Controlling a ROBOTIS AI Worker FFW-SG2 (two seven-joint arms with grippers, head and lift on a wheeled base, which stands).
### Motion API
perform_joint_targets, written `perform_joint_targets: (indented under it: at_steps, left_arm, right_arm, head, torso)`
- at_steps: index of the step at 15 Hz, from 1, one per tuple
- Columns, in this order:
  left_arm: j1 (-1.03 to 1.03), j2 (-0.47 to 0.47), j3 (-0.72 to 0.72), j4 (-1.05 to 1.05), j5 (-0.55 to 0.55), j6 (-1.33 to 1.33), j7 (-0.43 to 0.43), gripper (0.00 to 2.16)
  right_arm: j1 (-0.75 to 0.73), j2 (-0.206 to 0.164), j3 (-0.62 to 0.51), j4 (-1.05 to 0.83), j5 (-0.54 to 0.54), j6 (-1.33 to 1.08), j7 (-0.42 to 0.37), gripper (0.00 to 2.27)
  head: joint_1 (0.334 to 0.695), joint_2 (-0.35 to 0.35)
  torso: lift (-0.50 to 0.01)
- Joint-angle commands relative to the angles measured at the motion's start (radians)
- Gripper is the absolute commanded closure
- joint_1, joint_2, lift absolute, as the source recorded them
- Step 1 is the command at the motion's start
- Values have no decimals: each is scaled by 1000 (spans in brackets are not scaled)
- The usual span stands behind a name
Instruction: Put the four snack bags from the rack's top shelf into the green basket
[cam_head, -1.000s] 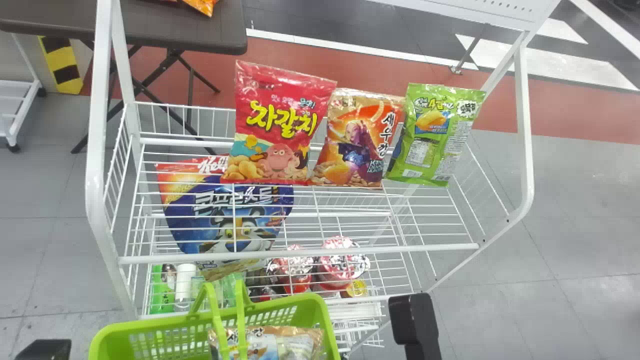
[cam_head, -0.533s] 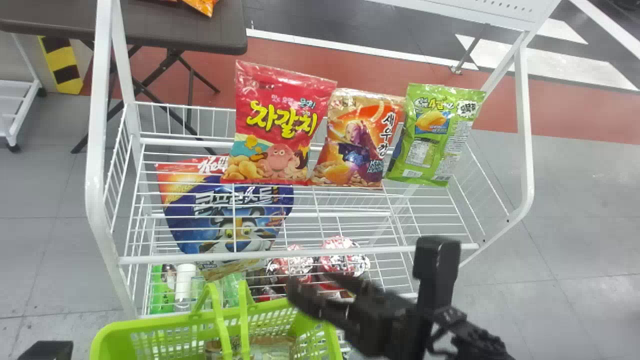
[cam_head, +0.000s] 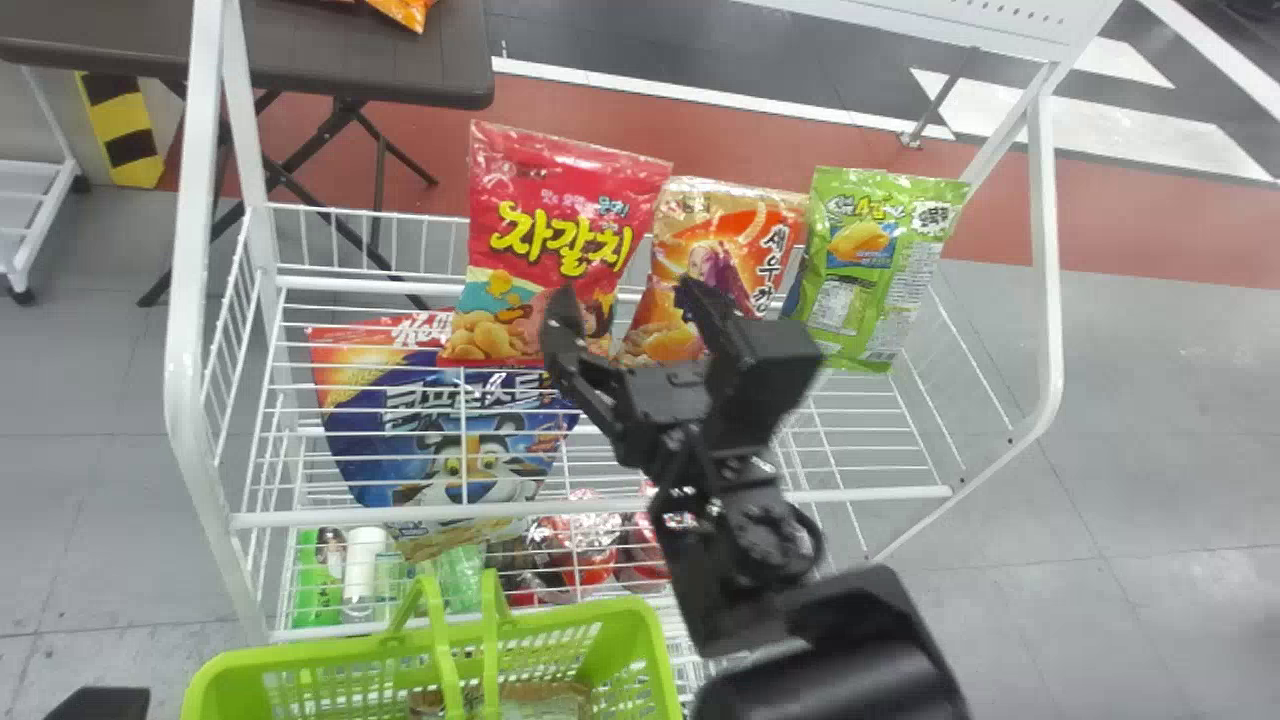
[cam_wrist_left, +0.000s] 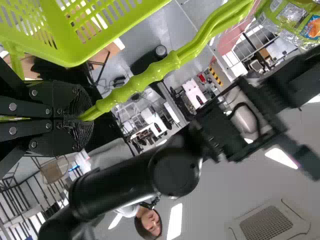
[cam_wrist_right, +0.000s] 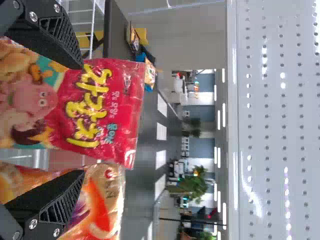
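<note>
Nearest, at the bottom of the head view, the green basket (cam_head: 330, 655) stands in front of the white rack (cam_head: 350, 518). The left gripper (cam_wrist_left: 82, 119) is clamped on its handle (cam_wrist_left: 142, 80), the two fingers pressed together around it. A brownish snack bag (cam_head: 545, 695) lies inside the basket. Beyond the basket, the right arm (cam_head: 740, 520) reaches up over the rack, and the right gripper (cam_head: 628, 310) is at the top shelf with its fingers spread apart and nothing held between them. They are in front of the lower parts of the red bag (cam_head: 560, 200) and the orange bag (cam_head: 740, 225); whether they touch either, I cannot tell. Those two bags and the green bag (cam_head: 900, 250) stand in a row on the top shelf: red on the left, orange in the middle, green on the right, leaning a little. On the rack below sits a big blue cereal bag (cam_head: 380, 440), and lower down are a green bottle (cam_head: 318, 590) and some red and white cups (cam_head: 590, 535). Behind the rack is a dark folding table (cam_head: 370, 65) with an orange packet (cam_head: 405, 12) on it, near a yellow and black striped block (cam_head: 125, 130).
</note>
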Motion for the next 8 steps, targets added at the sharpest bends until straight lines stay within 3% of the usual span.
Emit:
perform_joint_targets:
  at_steps: [1,5,8]
  left_arm:
    - [1,2,2,4,0,0,0,1750]
    - [-14,2,5,19,-2,12,1,1750]
    - [-18,4,9,20,0,15,1,1750]
  right_arm:
    - [-117,10,8,158,21,-14,1,80]
    - [-233,10,0,335,10,-29,9,87]
    - [-292,10,-15,410,-5,-23,93,356]
  head:
    - [695,-293]
    - [695,-243]
    - [695,-232]
  torso:
    - [0]
    - [0]
    - [0]
